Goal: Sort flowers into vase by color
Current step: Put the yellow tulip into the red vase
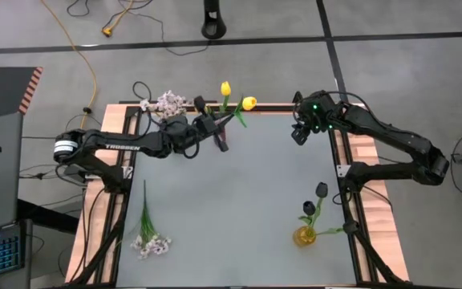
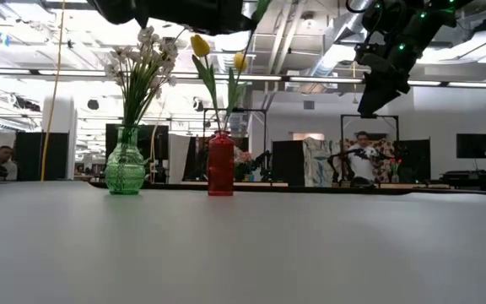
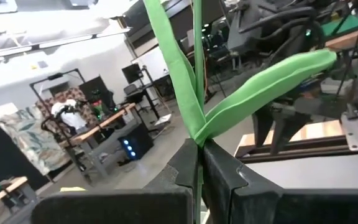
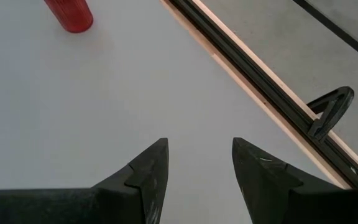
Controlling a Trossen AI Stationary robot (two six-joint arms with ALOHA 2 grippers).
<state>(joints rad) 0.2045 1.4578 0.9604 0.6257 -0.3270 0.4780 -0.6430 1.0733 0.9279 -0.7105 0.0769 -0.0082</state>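
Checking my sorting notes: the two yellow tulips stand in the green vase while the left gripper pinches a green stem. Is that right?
Not quite. The low view shows the yellow tulips standing in the red vase; the green vase holds white blossoms. The left gripper does pinch a green stem.

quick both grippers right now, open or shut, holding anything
Left gripper: shut on the green stem of a yellow tulip, above the red vase.
Right gripper: open, empty, raised over the table's far right corner.

red vase (image 2: 220, 165), green vase (image 2: 125, 171), yellow tulips (image 1: 249, 103)
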